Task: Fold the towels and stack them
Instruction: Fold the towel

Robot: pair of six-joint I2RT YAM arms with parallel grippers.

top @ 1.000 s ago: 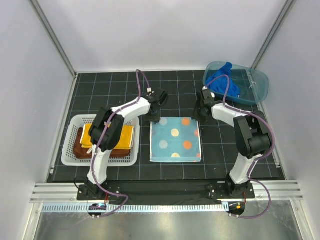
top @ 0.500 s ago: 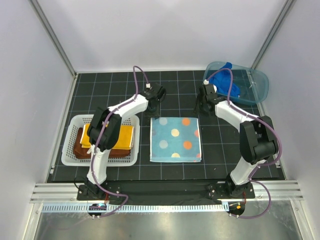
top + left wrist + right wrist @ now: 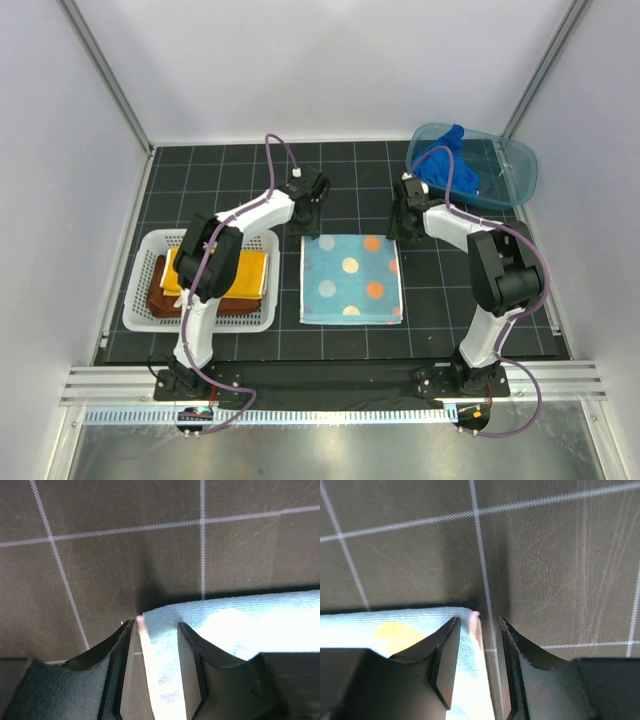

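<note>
A light blue spotted towel (image 3: 351,279) lies folded flat on the middle of the black grid mat. My left gripper (image 3: 308,222) stands at its far left corner, and my right gripper (image 3: 404,228) at its far right corner. In the left wrist view, the left gripper (image 3: 156,625) is open, with the towel's corner (image 3: 240,625) lying loose between the jaws. The right gripper (image 3: 478,621) is likewise open around the other corner (image 3: 370,625). A yellow-orange towel (image 3: 250,270) lies on a rust-brown one (image 3: 160,297) in the basket. A royal blue towel (image 3: 440,160) sits crumpled in the tub.
The white mesh basket (image 3: 140,318) stands at the left of the mat. The blue plastic tub (image 3: 515,180) sits at the far right corner. White walls and metal posts enclose the table, and an aluminium rail runs along its near edge.
Both grippers have widened around the spotted towel's far corners. The left one has drawn back slightly toward the far side. The towel has not moved.
</note>
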